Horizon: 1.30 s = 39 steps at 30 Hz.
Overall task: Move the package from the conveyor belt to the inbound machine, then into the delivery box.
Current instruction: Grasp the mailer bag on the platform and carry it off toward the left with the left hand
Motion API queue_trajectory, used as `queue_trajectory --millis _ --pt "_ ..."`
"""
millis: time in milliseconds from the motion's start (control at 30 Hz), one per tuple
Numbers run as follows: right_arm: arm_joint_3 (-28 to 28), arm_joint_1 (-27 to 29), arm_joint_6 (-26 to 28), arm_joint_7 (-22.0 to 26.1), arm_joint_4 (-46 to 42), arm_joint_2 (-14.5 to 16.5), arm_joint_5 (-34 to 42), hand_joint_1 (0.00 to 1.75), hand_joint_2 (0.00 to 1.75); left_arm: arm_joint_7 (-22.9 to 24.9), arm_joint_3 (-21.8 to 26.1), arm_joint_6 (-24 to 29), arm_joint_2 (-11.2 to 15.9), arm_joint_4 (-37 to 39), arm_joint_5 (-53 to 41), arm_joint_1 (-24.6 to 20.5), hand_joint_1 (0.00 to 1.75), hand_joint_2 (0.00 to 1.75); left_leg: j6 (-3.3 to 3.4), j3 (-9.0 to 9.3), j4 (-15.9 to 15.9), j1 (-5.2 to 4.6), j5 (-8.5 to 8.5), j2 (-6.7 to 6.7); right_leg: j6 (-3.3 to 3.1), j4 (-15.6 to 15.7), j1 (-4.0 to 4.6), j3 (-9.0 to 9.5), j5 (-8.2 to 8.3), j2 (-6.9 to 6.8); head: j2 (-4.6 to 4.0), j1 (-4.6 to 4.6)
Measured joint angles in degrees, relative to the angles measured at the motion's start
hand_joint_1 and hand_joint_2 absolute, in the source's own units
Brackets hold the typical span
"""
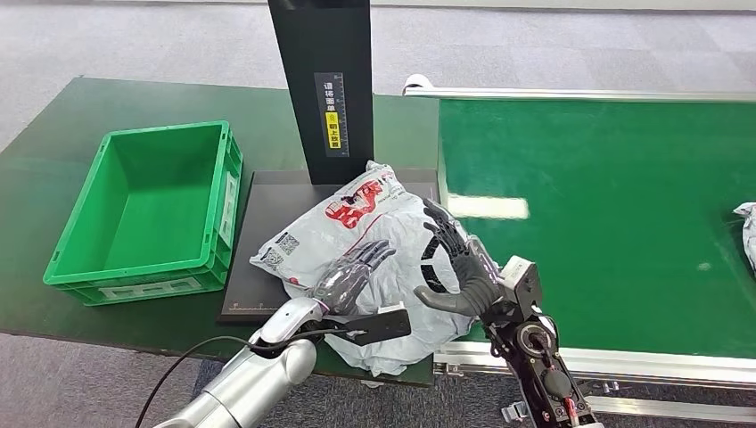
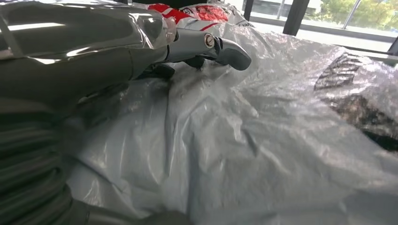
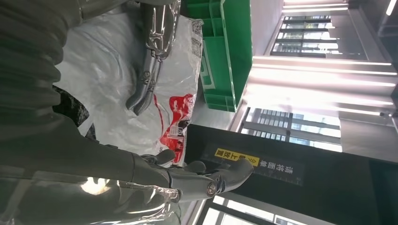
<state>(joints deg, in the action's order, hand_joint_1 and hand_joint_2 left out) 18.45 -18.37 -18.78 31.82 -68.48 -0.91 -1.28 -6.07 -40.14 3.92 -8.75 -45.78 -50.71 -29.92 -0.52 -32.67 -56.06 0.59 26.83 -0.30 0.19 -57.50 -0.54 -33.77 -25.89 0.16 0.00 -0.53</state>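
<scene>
- The package (image 1: 370, 241), a crumpled grey-white plastic mailer with red print and a dark patch, lies on the black platform of the inbound machine (image 1: 267, 223), its right part hanging over toward the conveyor belt (image 1: 606, 223).
- My left hand (image 1: 349, 272) is moving over the package near its lower left, fingers stretched forward along the plastic; in the left wrist view the thumb (image 2: 220, 47) lies on the wrinkled film. I cannot tell whether any film is pinched under it.
- My right hand (image 1: 459, 263) presses against the package's right side, fingers spread and upright, palm toward the bag; it wraps around nothing that I can see.
- So the package sits between my two hands, touched from the left top and the right flank.
- The machine's black upright column (image 1: 323, 85) with a yellow label stands just behind the package.
- The green delivery box (image 1: 205, 267) stands to the left of the platform, on the dark green table (image 1: 53, 160).
- Another white bag (image 1: 747, 234) lies at the belt's far right edge.
- The floor is grey carpet (image 1: 160, 40); the right wrist view shows large windows (image 3: 319, 42).
</scene>
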Motion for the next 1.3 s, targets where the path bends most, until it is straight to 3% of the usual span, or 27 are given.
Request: queue_trajectory --millis 67,533,733,933,1100,1200,1300 --pt "-0.29 0.27 0.0 -0.06 -0.15 0.22 -0.23 0.0 1.75 -0.62 0.04 -0.3 -0.25 0.79 -0.33 -0.06 1.75 1.75 0.0 0.01 0.0 0.0 0.0 -0.01 0.0 0.0 0.0 0.01 0.0 0.0 0.0 -0.01" --pt "-2.39 2.09 0.0 -0.52 -1.15 0.48 -0.05 0.0 1.75 -9.51 2.94 -1.31 -0.99 0.89 4.45 -0.06 1.75 1.75 0.0 0.04 0.0 0.0 0.0 -0.01 0.0 0.0 0.0 0.05 0.0 0.0 0.0 0.01" --pt "-2.8 2.48 0.02 -0.57 -1.26 0.45 0.01 0.0 1.75 -11.07 4.06 -0.29 -0.98 -0.14 6.22 0.51 1.75 1.75 0.0 0.04 0.0 0.0 0.0 0.0 0.0 0.0 0.0 0.04 0.0 0.0 -0.01 0.01" --pt "-3.21 3.47 0.39 -0.59 -2.67 0.41 0.29 0.0 1.75 -13.63 7.11 14.37 -0.93 -3.92 7.94 2.23 1.75 1.75 0.0 0.01 0.0 0.0 0.0 0.0 0.0 0.0 0.0 0.01 0.0 0.0 0.0 0.01" --pt "-3.23 3.67 0.73 -0.58 -3.05 0.43 0.73 0.0 1.75 -16.7 9.96 31.92 -0.52 -8.07 5.26 3.61 1.75 1.75 0.0 0.0 0.01 0.0 0.01 0.0 0.0 0.0 0.0 0.01 0.0 0.0 0.0 0.0" --pt "-3.21 3.69 1.15 -0.54 -3.05 0.45 0.99 0.0 1.75 -21.61 13.49 34.35 -1.04 -11.37 0.63 5.24 1.75 1.75 0.0 -0.01 0.01 0.0 0.0 0.0 0.0 0.0 0.0 0.01 -0.01 0.0 0.0 -0.01" --pt "-3.14 3.75 1.61 -0.39 -3.05 0.46 1.28 0.0 1.75 -28.91 20.84 34.44 -3.55 -15.33 -8.29 7.31 1.75 1.75 0.0 -0.01 0.0 -0.01 0.01 0.01 0.01 0.0 -0.01 0.0 -0.01 0.0 0.0 0.01"
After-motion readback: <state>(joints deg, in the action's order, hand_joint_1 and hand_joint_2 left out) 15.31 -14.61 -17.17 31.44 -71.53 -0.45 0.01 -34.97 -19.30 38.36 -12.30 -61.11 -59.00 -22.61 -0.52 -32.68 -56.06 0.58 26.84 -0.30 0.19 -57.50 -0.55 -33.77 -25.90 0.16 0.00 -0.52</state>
